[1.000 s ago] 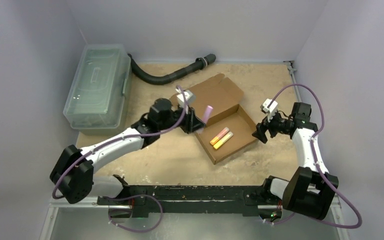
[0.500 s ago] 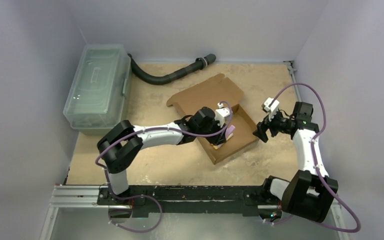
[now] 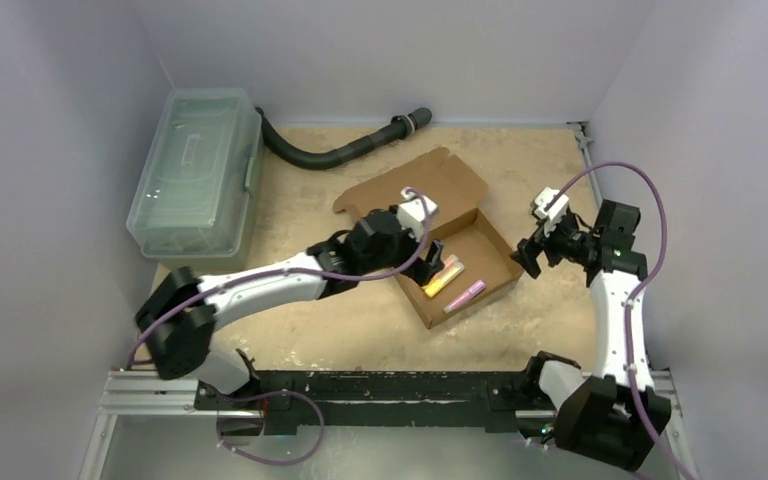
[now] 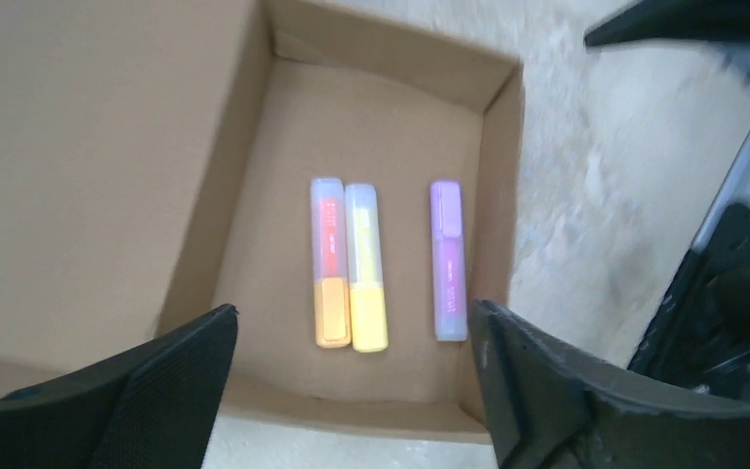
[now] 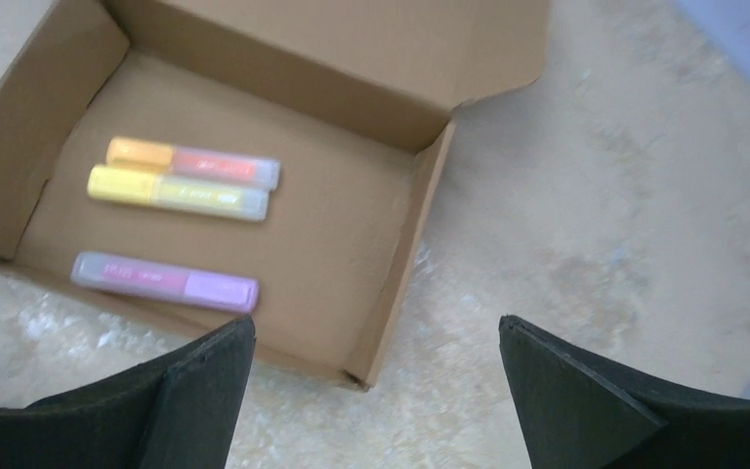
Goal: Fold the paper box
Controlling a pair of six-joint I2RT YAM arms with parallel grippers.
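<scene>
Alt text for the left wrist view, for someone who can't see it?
An open brown paper box, seen from above, holds an orange highlighter and a yellow highlighter side by side, and a purple highlighter apart by one wall. The left gripper frames the bottom edge, open and holding nothing.

Left arm [image 3: 260,285]: extended low from its base and reached rightward toward the centre, wrist pitched downward. Left gripper [image 3: 434,254]: jaws are held wide apart, with the left fingers [image 4: 166,381] seen at both lower corners of the wrist view. Right arm [image 3: 615,300]: raised upright from its base and bent inward at the elbow. Right gripper [image 3: 526,255]: pointed leftward and down, right fingers [image 5: 186,391] spread wide.
</scene>
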